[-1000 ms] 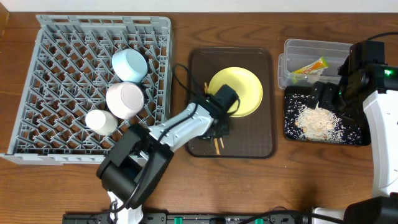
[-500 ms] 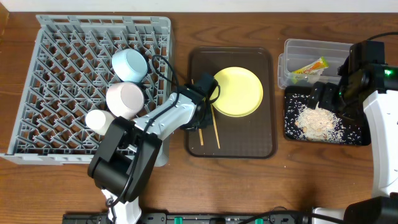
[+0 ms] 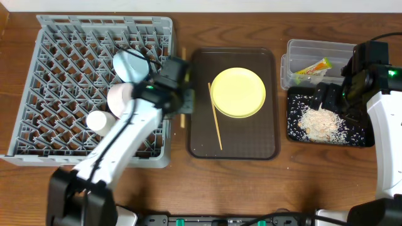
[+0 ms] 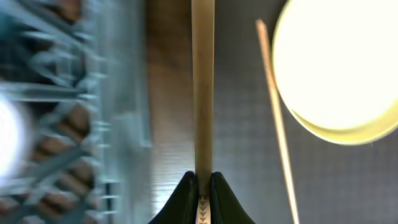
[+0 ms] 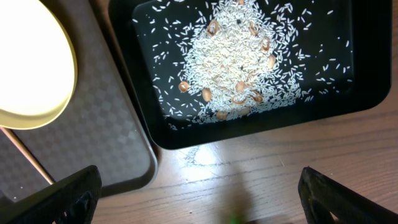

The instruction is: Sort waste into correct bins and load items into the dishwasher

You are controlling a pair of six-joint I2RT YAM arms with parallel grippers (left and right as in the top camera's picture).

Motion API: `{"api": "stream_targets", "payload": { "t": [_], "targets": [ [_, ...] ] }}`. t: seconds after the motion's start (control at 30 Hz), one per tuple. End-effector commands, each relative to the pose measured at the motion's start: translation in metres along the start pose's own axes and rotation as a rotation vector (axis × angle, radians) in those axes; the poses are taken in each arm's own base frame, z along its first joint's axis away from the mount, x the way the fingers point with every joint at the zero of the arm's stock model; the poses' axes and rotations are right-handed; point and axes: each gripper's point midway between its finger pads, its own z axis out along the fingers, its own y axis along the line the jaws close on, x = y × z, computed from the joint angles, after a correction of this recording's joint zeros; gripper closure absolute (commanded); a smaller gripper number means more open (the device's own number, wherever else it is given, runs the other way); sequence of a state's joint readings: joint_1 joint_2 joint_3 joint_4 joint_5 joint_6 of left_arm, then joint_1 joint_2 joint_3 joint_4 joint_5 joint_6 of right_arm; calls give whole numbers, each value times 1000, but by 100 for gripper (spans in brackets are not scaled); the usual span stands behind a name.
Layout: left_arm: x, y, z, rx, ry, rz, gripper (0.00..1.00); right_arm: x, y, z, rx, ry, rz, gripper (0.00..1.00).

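In the middle of the overhead view, the left hand (image 3: 183, 95) is clamped on one chopstick (image 4: 202, 93) over the strip of counter (image 3: 179, 150) between the grey dish rack (image 3: 63, 50) at the left and the brown tray (image 3: 264, 147). On that tray the other chopstick (image 3: 216, 119) lies just beside the yellow plate (image 3: 238, 93). At the right edge, the right hand (image 5: 199, 186) hangs with its fingers wide apart above the black tray (image 3: 361, 139) holding the rice scraps (image 3: 320, 122), and the wrapper (image 3: 312, 66) sits in the clear tub (image 3: 320, 45) above it in the frame.
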State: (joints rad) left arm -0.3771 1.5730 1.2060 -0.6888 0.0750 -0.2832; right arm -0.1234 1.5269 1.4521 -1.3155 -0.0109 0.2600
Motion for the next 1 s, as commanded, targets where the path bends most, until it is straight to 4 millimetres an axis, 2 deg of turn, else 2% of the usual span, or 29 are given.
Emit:
{"api": "stream_targets", "payload": {
  "t": [0.0, 0.1, 0.23, 0.4, 0.57, 0.6, 0.63, 0.73, 0.9, 0.97],
  "targets": [
    [-26, 24, -27, -26, -90, 41, 92, -1, -1, -4, -8, -13, 19, 1],
    [-32, 41, -30, -45, -102, 18, 92, -1, -1, -4, -8, -12, 19, 1],
    [-35, 64, -19, -77, -84, -22, 92, -1, -1, -4, -8, -12, 20, 1],
    [-37, 81, -8, -99, -64, -60, 92, 0, -1, -4, -7, -10, 20, 1],
    [-41, 87, -4, -103, -74, -74, 84, 0, -1, -4, -7, -10, 20, 1],
    [-42, 86, -4, -102, -78, -73, 83, 0, -1, -4, -7, -10, 20, 1],
    [-43, 85, -4, -98, -81, -71, 77, 0, -1, -4, -7, -10, 20, 1],
    [-41, 76, -3, -52, -70, -67, 76, 0, -1, -4, -7, -10, 20, 1],
    [-29, 33, -3, 142, -11, -73, 71, -1, -1, -4, -7, -11, 20, 1],
    [-23, 18, -2, 164, 12, -90, 63, -1, -1, -4, -8, -12, 20, 1]
  ]
}}
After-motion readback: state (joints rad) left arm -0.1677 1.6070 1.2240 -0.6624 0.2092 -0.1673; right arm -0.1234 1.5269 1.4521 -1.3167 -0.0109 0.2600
